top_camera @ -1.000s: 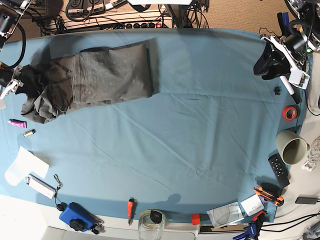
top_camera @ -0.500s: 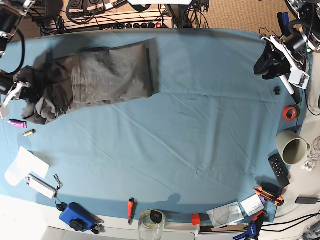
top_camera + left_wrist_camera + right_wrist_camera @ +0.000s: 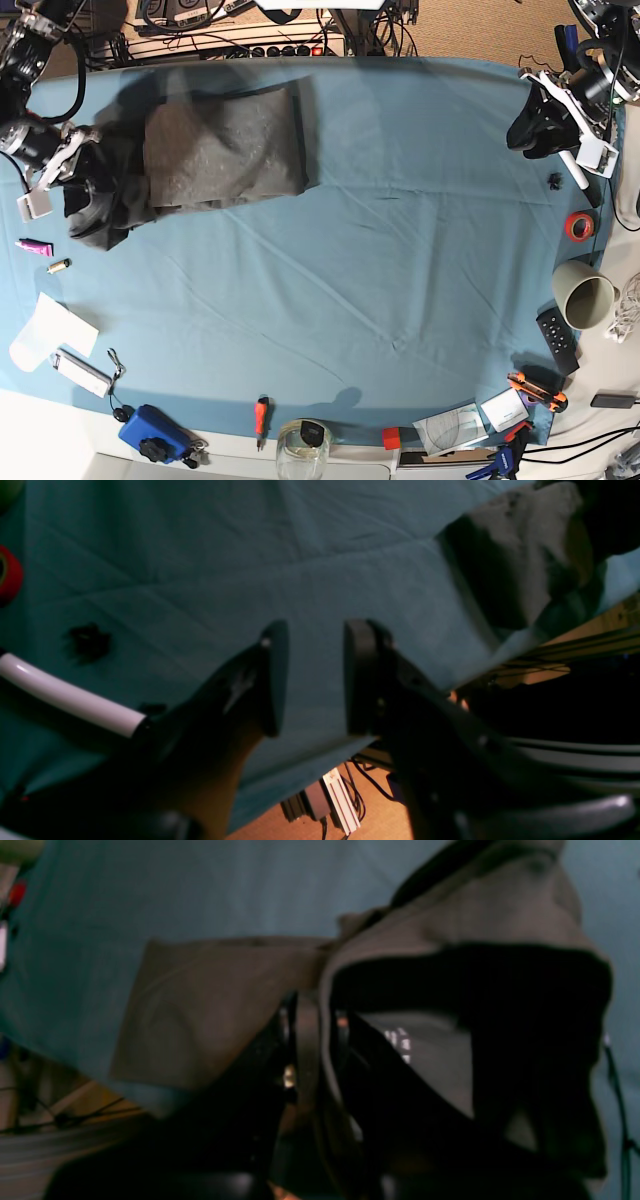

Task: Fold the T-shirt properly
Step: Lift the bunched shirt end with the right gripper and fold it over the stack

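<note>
The dark grey T-shirt [image 3: 225, 150] lies partly folded at the far left of the teal tablecloth [image 3: 400, 250]. Its left end hangs bunched and lifted. My right gripper [image 3: 72, 172] is shut on that bunched end. In the right wrist view the fabric [image 3: 210, 1005] is pinched between the right gripper's [image 3: 312, 1040] black fingers and drapes over them. My left gripper [image 3: 545, 125] hovers at the table's far right corner, well away from the shirt. The left wrist view shows the left gripper [image 3: 315, 680] open and empty above the cloth, with the T-shirt [image 3: 520, 555] far off.
A red tape roll [image 3: 578, 226], a small black bit [image 3: 553, 181], a grey cup [image 3: 585, 295] and a remote [image 3: 556, 340] line the right edge. A screwdriver [image 3: 261, 415], a glass jar [image 3: 302, 450] and a blue device [image 3: 150, 432] sit along the front. A pink item [image 3: 35, 247] and paper [image 3: 45, 330] lie at left.
My right gripper has moved right and up with the shirt's bunched end, lifting that cloth off the table. The left arm has stayed still.
</note>
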You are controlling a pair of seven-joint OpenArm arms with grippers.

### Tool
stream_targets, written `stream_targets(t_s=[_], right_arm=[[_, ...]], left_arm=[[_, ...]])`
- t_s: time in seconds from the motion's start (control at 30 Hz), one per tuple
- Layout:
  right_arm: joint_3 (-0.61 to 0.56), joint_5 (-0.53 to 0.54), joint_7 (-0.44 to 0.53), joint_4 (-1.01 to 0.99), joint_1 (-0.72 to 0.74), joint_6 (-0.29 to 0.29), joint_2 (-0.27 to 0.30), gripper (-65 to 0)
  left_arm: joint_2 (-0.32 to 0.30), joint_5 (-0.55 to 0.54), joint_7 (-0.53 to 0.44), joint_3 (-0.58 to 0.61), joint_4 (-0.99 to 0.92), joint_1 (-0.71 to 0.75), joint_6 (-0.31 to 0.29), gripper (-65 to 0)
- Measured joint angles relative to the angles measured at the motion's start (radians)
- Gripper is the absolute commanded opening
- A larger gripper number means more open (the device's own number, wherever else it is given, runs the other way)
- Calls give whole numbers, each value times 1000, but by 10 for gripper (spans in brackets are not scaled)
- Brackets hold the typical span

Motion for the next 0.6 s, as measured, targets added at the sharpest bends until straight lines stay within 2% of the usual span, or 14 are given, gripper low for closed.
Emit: stream_targets(t_s=[0.23, 0.37, 0.5, 0.6], right_arm=[[0, 50, 1, 167, -66, 14, -13, -650], [-10, 67, 0, 168, -70, 14, -77, -650], [-127, 66, 1, 168, -68, 14, -94, -650], [-249, -7, 0, 168, -69, 14, -97, -650]], left_arm=[[0, 0, 0, -26, 0, 0, 0, -471], [0, 0, 0, -108, 0, 0, 0, -471], [0, -50, 1, -232, 0, -1, 0, -471], [0, -84, 0, -327, 1, -1, 0, -471]])
